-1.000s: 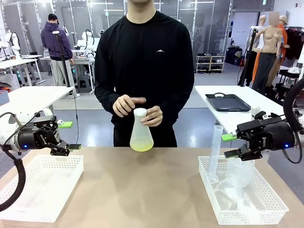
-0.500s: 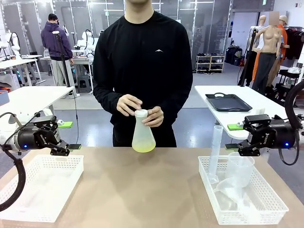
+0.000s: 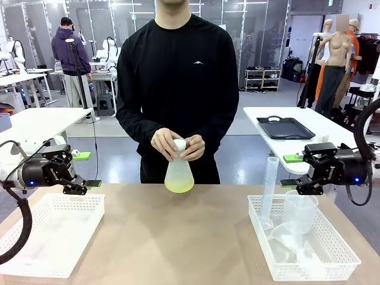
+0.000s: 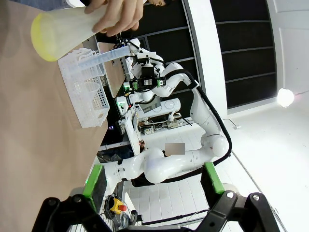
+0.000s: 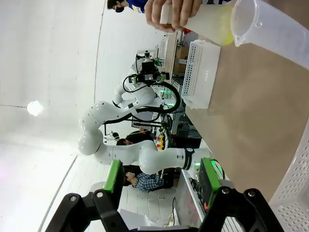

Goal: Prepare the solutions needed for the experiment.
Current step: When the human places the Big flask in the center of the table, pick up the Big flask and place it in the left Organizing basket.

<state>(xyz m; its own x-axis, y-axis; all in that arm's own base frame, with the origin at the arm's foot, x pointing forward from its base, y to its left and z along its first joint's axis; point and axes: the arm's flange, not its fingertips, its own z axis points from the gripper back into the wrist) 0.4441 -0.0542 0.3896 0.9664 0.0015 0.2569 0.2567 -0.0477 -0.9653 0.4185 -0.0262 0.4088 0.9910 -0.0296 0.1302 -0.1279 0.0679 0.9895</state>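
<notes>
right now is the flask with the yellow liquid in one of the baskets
No, the flask is between the left basket and the right basket, at the table's far edge, in the person's hands.

Brown table [image 3: 178,237], white basket [image 3: 53,231] at left, second white basket [image 3: 317,269] at right

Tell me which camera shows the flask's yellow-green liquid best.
The front view: the liquid forms a shallow layer in the upright flask, unobstructed. The left wrist view shows it sideways near the picture's corner; the right wrist view, partly behind a beaker.
</notes>
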